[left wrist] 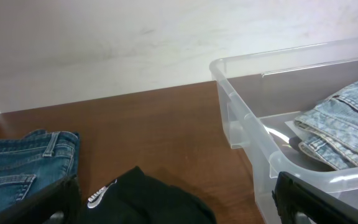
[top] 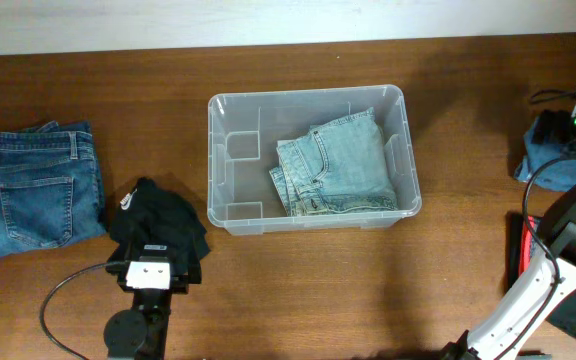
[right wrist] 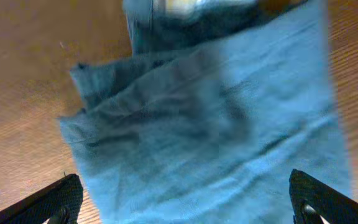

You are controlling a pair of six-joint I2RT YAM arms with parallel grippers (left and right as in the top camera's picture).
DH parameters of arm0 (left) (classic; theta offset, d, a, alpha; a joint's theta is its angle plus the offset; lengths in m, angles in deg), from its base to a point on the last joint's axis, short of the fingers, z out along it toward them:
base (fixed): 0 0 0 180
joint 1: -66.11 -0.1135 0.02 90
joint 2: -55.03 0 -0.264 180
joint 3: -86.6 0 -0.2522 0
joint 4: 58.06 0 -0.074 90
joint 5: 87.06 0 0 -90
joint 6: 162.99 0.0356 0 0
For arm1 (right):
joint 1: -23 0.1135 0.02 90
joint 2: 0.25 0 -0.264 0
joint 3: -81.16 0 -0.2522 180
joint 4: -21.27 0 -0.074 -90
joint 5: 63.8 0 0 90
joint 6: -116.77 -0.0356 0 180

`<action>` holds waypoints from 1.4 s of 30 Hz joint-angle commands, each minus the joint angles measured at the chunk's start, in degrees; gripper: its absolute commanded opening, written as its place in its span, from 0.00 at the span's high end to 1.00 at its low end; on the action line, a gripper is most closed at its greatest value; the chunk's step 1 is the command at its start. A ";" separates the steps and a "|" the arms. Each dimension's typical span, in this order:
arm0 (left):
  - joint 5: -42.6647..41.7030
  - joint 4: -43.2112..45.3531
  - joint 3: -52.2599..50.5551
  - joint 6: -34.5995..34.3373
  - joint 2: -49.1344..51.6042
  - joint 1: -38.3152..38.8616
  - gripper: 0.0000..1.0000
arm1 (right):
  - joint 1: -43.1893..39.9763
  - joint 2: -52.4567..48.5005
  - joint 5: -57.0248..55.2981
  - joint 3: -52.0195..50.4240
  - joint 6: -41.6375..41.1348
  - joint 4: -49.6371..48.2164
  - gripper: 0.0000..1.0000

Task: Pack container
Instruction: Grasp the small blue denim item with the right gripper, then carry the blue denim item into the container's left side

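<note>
We have the container (top: 236,178) at mid-table, its long side toward the arms, where either one can reach in. A folded pair of light jeans (top: 336,165) fills its right half, leaving the left half bare (room, we judge, for another fold). Our left gripper (left wrist: 176,202) hovers well above the black garment (top: 168,215), jaws spread wide and empty, with the dark jeans (top: 36,185) just beyond. Our right gripper (right wrist: 185,199), jaws equally apart, hangs above a blue garment (right wrist: 210,124), gripping nothing.
</note>
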 commanded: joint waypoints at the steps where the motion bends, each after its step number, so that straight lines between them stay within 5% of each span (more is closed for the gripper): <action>1: -0.04 0.00 -0.26 0.31 -0.35 0.28 0.00 | -0.39 -3.06 0.90 -3.54 1.01 -0.13 0.02; 7: -0.04 0.00 -0.26 0.31 -0.35 0.28 0.01 | -0.39 -4.52 0.90 -9.03 0.39 -2.47 0.03; 12: -0.04 0.00 -0.26 0.31 -0.35 0.28 0.01 | -0.35 -4.33 0.92 -8.72 -2.78 -2.67 0.51; 19: -0.04 0.00 -0.26 0.31 -0.35 0.28 0.01 | -0.26 -4.15 2.34 -6.32 -7.89 -1.22 0.89; 33: -0.04 0.00 -0.26 0.31 -0.35 0.28 0.01 | 8.50 0.59 11.32 26.10 -8.76 20.55 0.92; 42: -0.04 0.00 -0.26 0.31 -0.35 0.28 0.01 | 26.18 8.31 14.01 42.40 -8.72 33.86 0.93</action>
